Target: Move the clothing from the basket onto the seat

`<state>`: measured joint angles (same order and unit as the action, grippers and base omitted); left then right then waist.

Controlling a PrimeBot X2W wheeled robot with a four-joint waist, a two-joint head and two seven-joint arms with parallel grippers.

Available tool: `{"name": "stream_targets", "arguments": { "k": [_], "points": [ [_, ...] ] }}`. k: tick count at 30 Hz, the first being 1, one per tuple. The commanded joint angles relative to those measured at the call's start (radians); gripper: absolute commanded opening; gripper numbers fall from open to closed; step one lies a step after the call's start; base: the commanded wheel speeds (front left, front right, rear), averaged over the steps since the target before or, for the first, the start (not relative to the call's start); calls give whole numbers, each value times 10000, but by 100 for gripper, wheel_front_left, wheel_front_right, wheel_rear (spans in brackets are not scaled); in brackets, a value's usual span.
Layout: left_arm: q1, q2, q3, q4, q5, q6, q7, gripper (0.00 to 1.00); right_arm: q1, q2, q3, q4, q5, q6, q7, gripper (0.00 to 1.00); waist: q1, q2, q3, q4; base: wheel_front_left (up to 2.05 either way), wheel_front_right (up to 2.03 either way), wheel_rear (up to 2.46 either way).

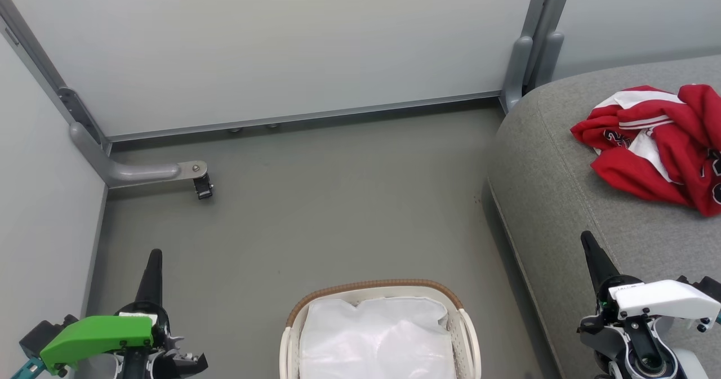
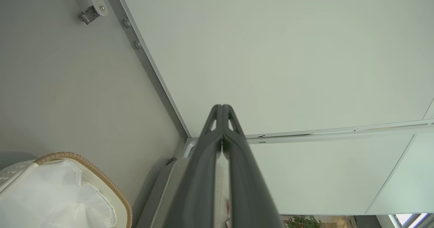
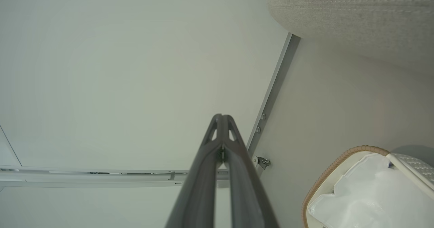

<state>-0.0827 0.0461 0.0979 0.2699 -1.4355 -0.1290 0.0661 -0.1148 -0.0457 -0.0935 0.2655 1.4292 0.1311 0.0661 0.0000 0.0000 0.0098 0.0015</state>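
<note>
Head view: the clothing (image 1: 659,148) lies crumpled on the seat (image 1: 552,199) at the right, well apart from the basket (image 1: 374,286) on the floor (image 1: 338,199), whose white liner (image 1: 377,339) shows, and the left gripper (image 1: 153,266) and right gripper (image 1: 591,255) flank the basket. Left wrist view: that pincer's fingers are pressed together on nothing, with the basket rim at lower left. Right wrist view: fingers likewise closed and empty, the basket at lower right, and a red scrap of clothing on the seat at the top edge.

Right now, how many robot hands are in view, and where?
2: the left hand at lower left above the floor, the right hand at lower right, seen against the seat. Both shut, empty.
</note>
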Motion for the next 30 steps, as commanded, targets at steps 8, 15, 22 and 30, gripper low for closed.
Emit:
{"name": "stream_targets", "arguments": {
  "k": [8, 15, 22, 30],
  "points": [
    [-266, 67, 98, -145, -702, -27, 200, 0, 65, -64, -108, -136, 728, -5, 211, 0, 0, 0, -22, -5, 0, 0, 0],
    [-281, 68, 133, -201, -1161, -29, 324, 0, 84, -67, -159, -175, 1190, -6, 333, 0, 0, 0, -39, -9, 0, 0, 0],
    [-321, 69, 169, -249, -1604, -31, 466, 0, 104, -72, -210, -214, 1662, -6, 464, 0, 0, 0, -57, -13, 0, 0, 0],
    [-312, 71, 186, -264, -1790, -32, 520, 0, 116, -72, -229, -237, 1853, -7, 515, 0, 0, 0, -67, -15, 0, 0, 0]
  ]
}}
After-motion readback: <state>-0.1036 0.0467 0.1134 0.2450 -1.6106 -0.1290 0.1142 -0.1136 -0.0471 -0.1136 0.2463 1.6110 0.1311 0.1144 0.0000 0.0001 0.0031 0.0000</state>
